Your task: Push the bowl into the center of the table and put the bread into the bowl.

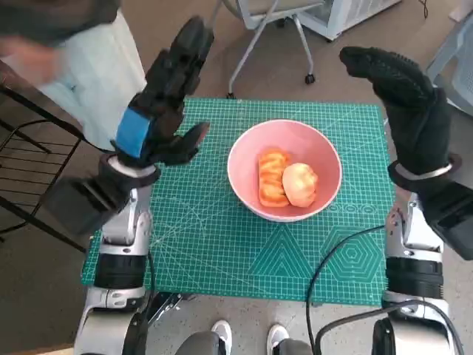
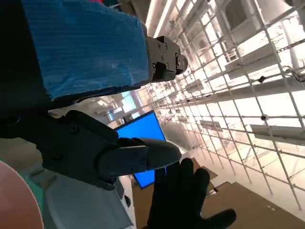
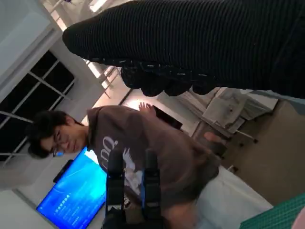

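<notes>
2 pieces of bread lie inside the pink bowl, which sits a little right of the middle of the head view, on the green cutting mat covering the bench. One piece is orange with ridges and lies on the left of the bowl; the other is a paler round bun touching it on the right.

Both robot hands are raised off the mat and hold nothing. The left robot hand, black with blue tape over its back, stands in the upper left of the head view with its fingers stretched up and apart, released, well apart from the bowl. The right robot hand, in its black knitted glove, stands in the upper right with fingers extended and close together, also released and clear of the bowl.

At the upper left edge of the head view a person in a dark brown top and pale trousers stands just beside the bench, next to a black wire rack. An office chair base shows at the top centre. A black cable crosses the mat's lower right.
</notes>
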Robot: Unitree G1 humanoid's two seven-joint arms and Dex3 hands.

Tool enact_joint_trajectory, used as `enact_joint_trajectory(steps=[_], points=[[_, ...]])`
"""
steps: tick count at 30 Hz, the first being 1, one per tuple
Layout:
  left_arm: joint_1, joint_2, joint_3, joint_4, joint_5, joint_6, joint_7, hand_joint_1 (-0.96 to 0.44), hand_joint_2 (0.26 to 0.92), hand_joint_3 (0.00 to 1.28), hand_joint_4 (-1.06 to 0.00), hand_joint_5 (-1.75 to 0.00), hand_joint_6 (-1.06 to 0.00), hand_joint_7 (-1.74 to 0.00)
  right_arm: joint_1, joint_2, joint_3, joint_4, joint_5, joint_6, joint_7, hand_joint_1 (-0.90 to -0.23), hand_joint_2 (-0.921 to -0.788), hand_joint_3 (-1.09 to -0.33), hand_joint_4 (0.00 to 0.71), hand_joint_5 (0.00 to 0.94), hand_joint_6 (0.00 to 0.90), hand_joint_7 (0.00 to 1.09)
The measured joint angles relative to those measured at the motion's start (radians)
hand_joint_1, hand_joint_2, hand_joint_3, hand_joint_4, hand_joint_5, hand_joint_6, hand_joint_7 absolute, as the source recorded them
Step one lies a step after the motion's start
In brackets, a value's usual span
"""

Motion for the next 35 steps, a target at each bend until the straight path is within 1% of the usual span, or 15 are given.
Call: enact_joint_trajectory(steps=[13,35], points=[[0.019,0.002,-0.005,0.000,0.001,-0.007,0.000,-0.77,0.921,0.51,0.00,0.00,-0.08,-0.06,-0.016,0.001,0.008,0.009,0.005,-0.002,0.000,-0.709,-0.921,-0.668,0.191,0.001,0.131,0.26],[0.024,0.006,-0.016,0.000,0.001,0.007,-0.001,-0.78,0.921,0.50,-0.02,-0.01,-0.07,-0.08,-0.018,0.005,0.013,0.012,0.004,-0.002,-0.008,-0.708,-0.921,-0.671,0.186,0.000,0.132,0.26]])
